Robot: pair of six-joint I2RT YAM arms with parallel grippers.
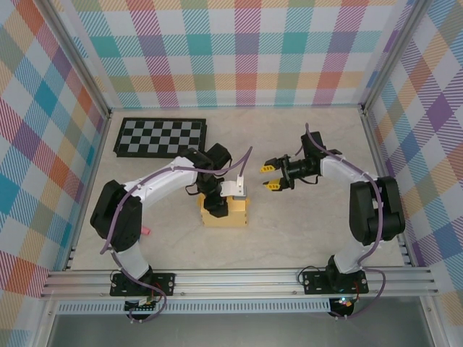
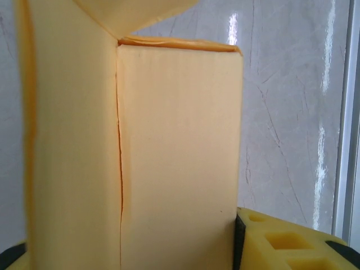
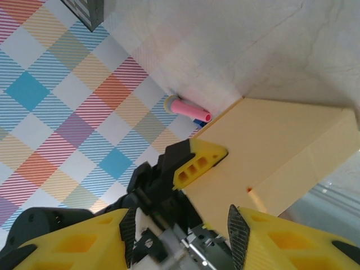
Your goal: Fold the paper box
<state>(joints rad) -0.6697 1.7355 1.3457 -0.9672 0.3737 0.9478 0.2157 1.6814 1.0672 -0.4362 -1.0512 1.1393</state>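
Observation:
The paper box (image 1: 233, 215) is a yellow-orange card block standing on the table in front of the arms. My left gripper (image 1: 215, 205) comes down on it from above and is shut on it. In the left wrist view the paper box (image 2: 180, 140) stands between the jaws, with a flap bent over at the top and its side against the right finger (image 2: 281, 242). My right gripper (image 1: 273, 176) hangs open to the right of the box, apart from it. In the right wrist view my right gripper (image 3: 180, 230) looks at the paper box (image 3: 281, 146), nothing between its fingers.
A black-and-white checkerboard panel (image 1: 160, 137) lies at the back left. A small pink piece (image 1: 145, 231) lies by the left arm's base. Plaid walls enclose the table on three sides.

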